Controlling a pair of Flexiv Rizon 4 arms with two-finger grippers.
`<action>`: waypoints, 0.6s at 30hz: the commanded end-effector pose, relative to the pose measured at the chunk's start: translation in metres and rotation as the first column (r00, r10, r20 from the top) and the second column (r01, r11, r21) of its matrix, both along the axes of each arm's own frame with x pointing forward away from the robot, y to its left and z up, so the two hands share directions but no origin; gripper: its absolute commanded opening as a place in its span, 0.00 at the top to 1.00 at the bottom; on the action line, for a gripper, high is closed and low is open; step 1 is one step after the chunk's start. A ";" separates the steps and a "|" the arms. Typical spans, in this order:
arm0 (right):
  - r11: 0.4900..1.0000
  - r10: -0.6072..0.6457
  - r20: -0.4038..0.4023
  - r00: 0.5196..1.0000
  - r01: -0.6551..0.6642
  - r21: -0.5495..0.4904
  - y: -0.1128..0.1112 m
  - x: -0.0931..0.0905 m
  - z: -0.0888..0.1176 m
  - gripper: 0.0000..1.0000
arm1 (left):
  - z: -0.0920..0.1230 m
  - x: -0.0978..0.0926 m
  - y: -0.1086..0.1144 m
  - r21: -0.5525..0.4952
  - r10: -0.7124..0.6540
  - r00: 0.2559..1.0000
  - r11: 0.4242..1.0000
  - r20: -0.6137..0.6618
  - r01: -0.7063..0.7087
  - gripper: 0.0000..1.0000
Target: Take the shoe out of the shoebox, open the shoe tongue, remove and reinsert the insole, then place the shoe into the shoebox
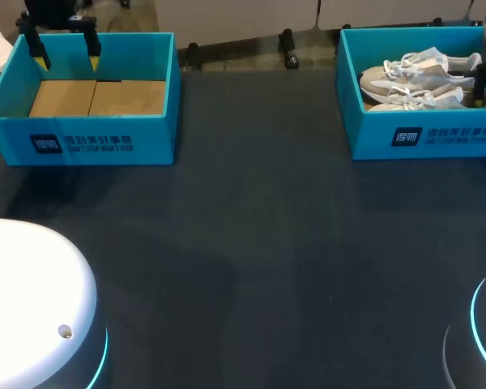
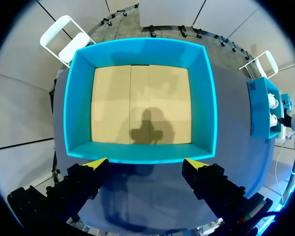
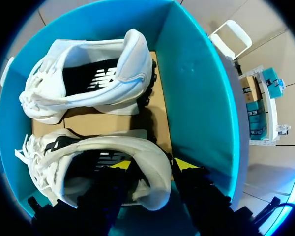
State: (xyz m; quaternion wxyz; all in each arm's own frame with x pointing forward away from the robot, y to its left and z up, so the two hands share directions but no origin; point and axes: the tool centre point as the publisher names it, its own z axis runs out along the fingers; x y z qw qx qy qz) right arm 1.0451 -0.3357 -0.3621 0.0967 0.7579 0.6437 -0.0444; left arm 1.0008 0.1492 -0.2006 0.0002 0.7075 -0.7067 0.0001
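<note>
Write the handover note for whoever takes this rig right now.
The left gripper is open and empty, at the rim of the empty shoebox.
The right gripper is down in the other shoebox, at the heel of the near shoe; grip unclear.
The second shoe lies beside it.
Done: nothing.
Left: lift the shoe out, open tongue, insole out and back in, shoe back in the box.

Two shoes (image 1: 421,81) side by side in right shoebox (image 1: 425,139); left shoebox (image 1: 81,139) at table's (image 1: 251,243) left.
</note>
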 end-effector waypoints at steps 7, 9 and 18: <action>1.000 0.003 -0.014 1.000 -0.003 -0.001 -0.001 0.007 -0.016 0.53 | 0.000 0.000 0.000 0.000 0.000 1.000 1.000 0.000 0.000 0.00; 1.000 0.004 -0.016 1.000 -0.004 0.000 -0.001 0.007 -0.019 0.53 | 0.000 0.000 0.000 0.000 0.000 1.000 1.000 0.000 0.000 0.00; 1.000 -0.017 -0.037 0.999 0.016 -0.005 -0.003 0.006 -0.022 1.00 | 0.000 0.000 0.000 0.000 0.000 1.000 1.000 0.000 0.000 0.00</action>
